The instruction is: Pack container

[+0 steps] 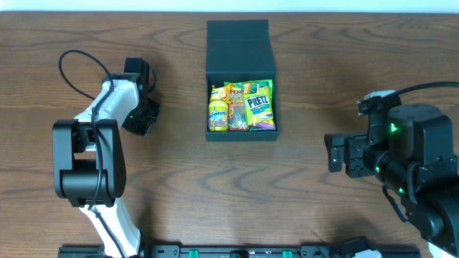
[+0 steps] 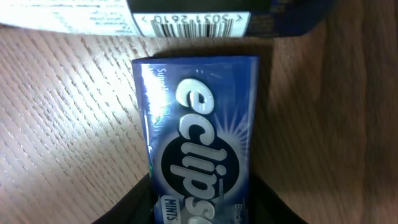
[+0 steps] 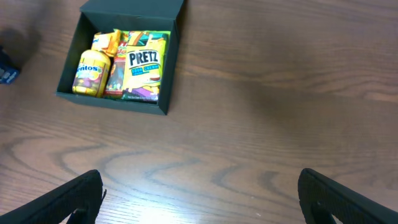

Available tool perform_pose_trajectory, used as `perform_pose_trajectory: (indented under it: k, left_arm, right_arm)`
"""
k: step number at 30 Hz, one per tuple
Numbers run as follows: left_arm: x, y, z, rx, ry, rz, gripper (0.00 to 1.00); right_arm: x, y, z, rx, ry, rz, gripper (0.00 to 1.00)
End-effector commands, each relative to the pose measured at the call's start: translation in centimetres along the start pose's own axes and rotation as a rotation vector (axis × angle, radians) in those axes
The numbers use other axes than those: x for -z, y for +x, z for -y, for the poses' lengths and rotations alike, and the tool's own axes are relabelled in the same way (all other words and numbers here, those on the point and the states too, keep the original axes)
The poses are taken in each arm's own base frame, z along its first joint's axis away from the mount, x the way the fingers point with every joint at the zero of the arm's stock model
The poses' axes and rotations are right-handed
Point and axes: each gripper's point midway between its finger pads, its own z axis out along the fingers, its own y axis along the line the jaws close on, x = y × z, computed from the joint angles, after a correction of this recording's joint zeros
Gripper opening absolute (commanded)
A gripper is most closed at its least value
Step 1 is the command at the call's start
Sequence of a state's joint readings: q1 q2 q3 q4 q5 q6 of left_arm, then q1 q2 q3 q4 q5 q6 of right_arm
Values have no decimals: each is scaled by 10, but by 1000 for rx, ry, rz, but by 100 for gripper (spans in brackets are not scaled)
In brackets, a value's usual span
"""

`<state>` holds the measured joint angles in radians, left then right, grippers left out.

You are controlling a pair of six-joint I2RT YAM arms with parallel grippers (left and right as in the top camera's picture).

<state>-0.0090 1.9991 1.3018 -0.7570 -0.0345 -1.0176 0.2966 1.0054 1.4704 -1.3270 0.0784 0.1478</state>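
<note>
While straddling an Eclipse mints pack (image 2: 199, 137) with the left gripper's (image 2: 202, 199) fingers, hovering left of the container (image 1: 242, 136), sitting open mid-table, already holding several snack packets (image 1: 244, 106). Spreading right gripper (image 3: 205, 205) wide, empty. Likely remaining: adding mints, shutting lid (image 1: 237, 41).

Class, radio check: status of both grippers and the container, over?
Left gripper straddling Eclipse mints pack, grip unclear. Right gripper open, empty. Container open, snacks inside. Barcoded packet beside mints.

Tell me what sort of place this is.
Probably a robotics lab bench for packing trials: a left arm and right arm at a wood-grain table, a dark container of snack packets, and an Eclipse mints pack between the left gripper's fingers.
</note>
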Motion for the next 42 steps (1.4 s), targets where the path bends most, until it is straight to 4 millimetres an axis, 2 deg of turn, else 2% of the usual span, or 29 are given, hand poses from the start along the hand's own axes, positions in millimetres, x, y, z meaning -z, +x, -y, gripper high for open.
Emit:
perform_pose_trajectory:
  k: [1, 6, 10, 13, 15, 18, 22, 25, 29, 36, 38, 42]
  left_arm:
    - [-1, 11, -4, -15, 7, -55, 27]
    - [18, 8, 0, -61, 49, -35, 20]
    - [49, 6, 13, -80, 142, 16, 11]
    - [75, 8, 37, -110, 262, 62, 6]
    - [92, 16, 62, -185, 371, 90, 6]
    - [112, 41, 104, -364, 528, 121, 6]
    - [128, 70, 132, -502, 621, 165, 6]
    - [134, 88, 141, -557, 652, 171, 6]
    - [142, 121, 152, -770, 699, 201, 6]
    - [148, 172, 152, -915, 761, 108, 6]
    - [149, 181, 151, -952, 772, 83, 6]
    - [145, 185, 145, -962, 752, 61, 6]
  right_arm:
    - [1, 0, 3, 7, 9, 2, 99]
    - [1, 0, 3, 8, 9, 2, 99]
    - [1, 0, 3, 7, 9, 2, 99]
    - [1, 0, 3, 7, 9, 2, 99]
    - [1, 0, 3, 8, 9, 2, 99]
    - [1, 0, 3, 7, 9, 2, 99]
    - [1, 0, 3, 7, 9, 2, 99]
    - [1, 0, 3, 8, 9, 2, 99]
    - [1, 0, 3, 7, 9, 2, 99]
    - [1, 0, 3, 8, 9, 2, 99]
    - [1, 0, 3, 7, 9, 2, 99]
    - [1, 0, 3, 8, 9, 2, 99]
